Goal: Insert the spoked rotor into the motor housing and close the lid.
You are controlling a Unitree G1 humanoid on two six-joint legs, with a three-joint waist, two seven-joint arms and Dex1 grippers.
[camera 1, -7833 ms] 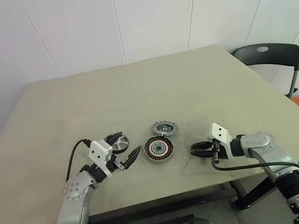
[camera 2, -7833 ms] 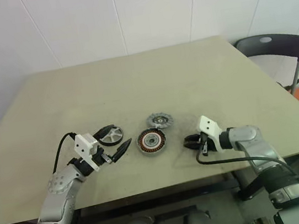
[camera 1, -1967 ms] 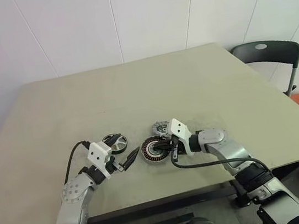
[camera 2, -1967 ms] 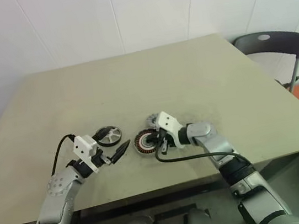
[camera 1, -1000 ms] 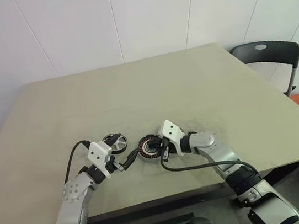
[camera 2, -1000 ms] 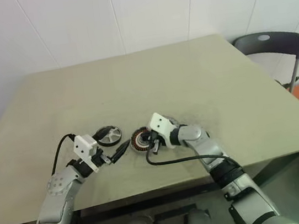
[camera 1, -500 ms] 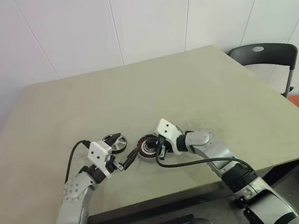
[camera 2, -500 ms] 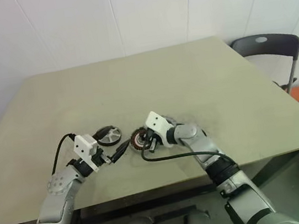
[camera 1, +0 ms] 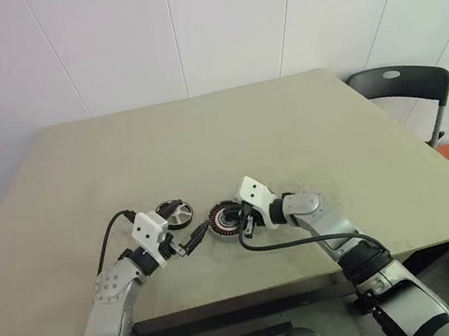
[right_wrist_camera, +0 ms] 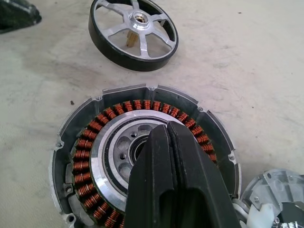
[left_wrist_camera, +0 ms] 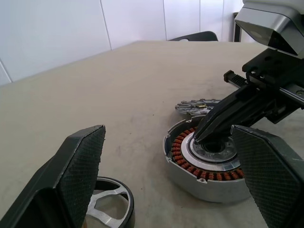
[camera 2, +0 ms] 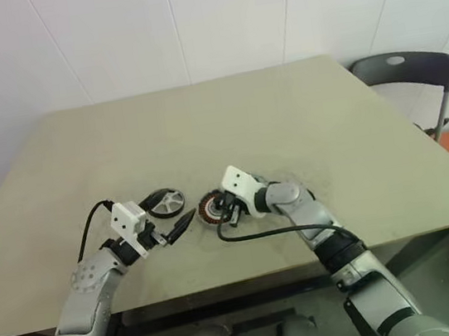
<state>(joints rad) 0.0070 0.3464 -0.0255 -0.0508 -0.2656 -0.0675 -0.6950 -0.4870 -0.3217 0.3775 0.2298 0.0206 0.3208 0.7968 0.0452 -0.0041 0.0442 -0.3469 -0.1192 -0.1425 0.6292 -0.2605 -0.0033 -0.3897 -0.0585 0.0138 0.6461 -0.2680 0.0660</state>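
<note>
Since two seconds ago, right gripper (right_wrist_camera: 167,130), shut and empty, shifted onto housing (right_wrist_camera: 142,156) hub; rotor (left_wrist_camera: 197,107) lies just beyond.

Motor housing (right_wrist_camera: 142,161): round silver-grey shell, ring of copper-brown windings around pale hub with dark centre bore, lying flat on table, open side up.

Spoked rotor: black-rimmed ring, silver spokes, small central hub, flat on table just beside housing, apart from it.

Lid: small flat grey disc, flat on table close behind housing, partly hidden.
</note>
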